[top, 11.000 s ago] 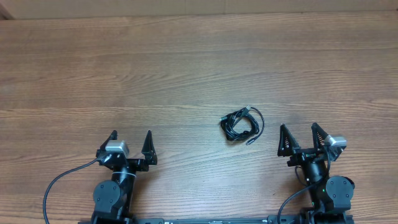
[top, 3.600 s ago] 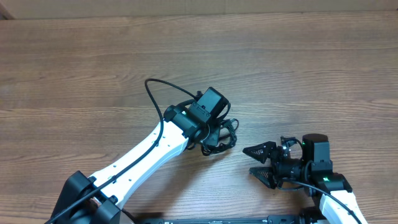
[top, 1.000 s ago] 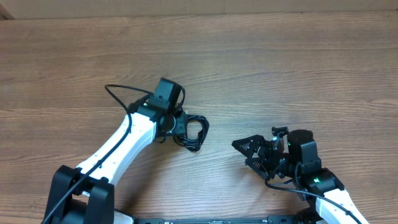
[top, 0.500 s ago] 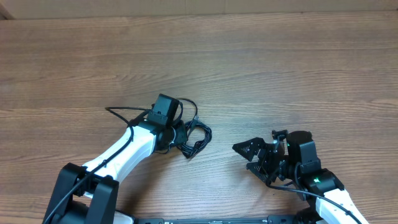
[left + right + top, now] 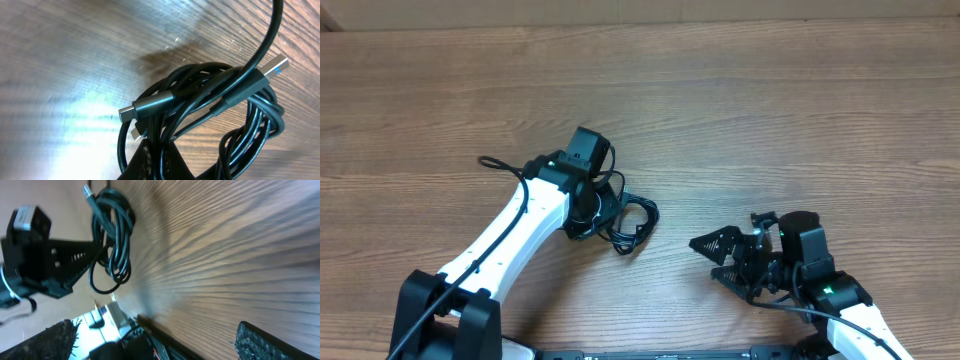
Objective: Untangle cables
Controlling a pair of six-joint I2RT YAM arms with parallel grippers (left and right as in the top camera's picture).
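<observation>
- Brown wood-grain table (image 5: pixel 800 120), glossy, with glare under the left wrist camera.
- The cables (image 5: pixel 634 218) lie left of centre in one knotted bundle.
- The left gripper (image 5: pixel 608 213) pinches the bundle.
- The right gripper (image 5: pixel 706 258) stands wide open, apart.

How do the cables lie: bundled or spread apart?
Bundled. The cables coil through one another in one clump, plugs poking out, the left gripper shut on them.

Brown wood-grain table (image 5: pixel 770 100): smooth, semi-gloss, glare patches in the left wrist view. Thin black cables (image 5: pixel 200 100): smooth rubbery plastic jacket, slight sheen. 3 plug tips show, among them: grey metal plug tip (image 5: pixel 147 106), satin; silver metal plug tip (image 5: pixel 277 65), shiny, blue insert. Right end effector (image 5: pixel 702 260) fingers (image 5: pixel 257 341): black, matt, rough knurled texture. White left arm shell (image 5: pixel 515 225): glossy plastic.
</observation>
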